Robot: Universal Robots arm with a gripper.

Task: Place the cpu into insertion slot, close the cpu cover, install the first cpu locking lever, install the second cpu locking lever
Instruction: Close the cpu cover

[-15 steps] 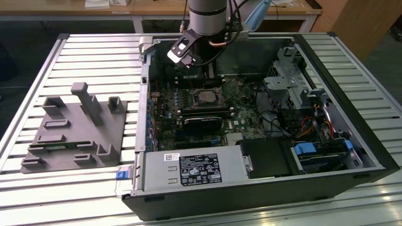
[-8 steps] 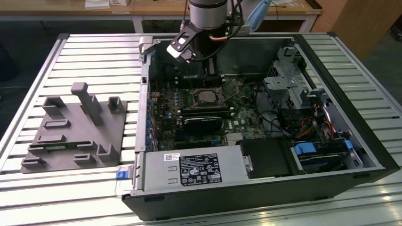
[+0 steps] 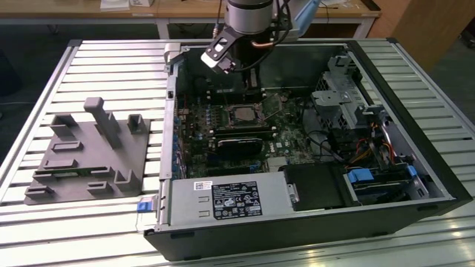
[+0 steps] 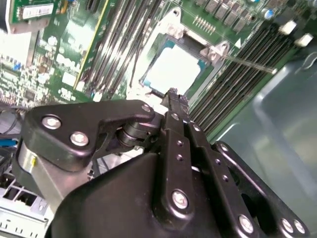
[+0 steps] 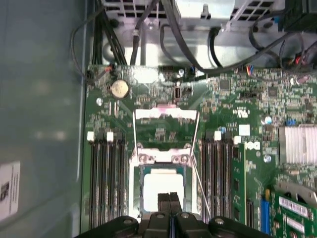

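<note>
Silver-grey and square, one cpu (image 5: 161, 186) lies face up in the insertion slot (image 5: 140, 171). It's seated, pale face catching the light. One tool (image 5: 170, 198) hangs right over it, fingertips pressed together with nothing seen between them. Over to the second wrist view, and that tool (image 4: 173, 96) sits just above the cpu (image 4: 173, 69) there too; whether it touches, I can't tell.

One cpu cover (image 5: 166, 114) stands open, swung up past the hinged end of the slot, green board showing through its square cut-out. One thin lever (image 4: 247, 63) slants free beside the slot. Two banks of memory slots flank it, one on each side, on the one green motherboard (image 5: 233, 99).

Out wide in the exterior view, one arm (image 3: 248, 14) reaches down into one black computer case (image 3: 297, 233), lying open on its side. It rests on a slatted pale metal tabletop (image 3: 111, 61). One grey moulded fixture (image 3: 82, 161) sits on the exterior view's left, near the case but apart from it. Behind, there's one wood-topped desk (image 3: 193, 8), and dark floor shows past the tabletop's edge.
</note>
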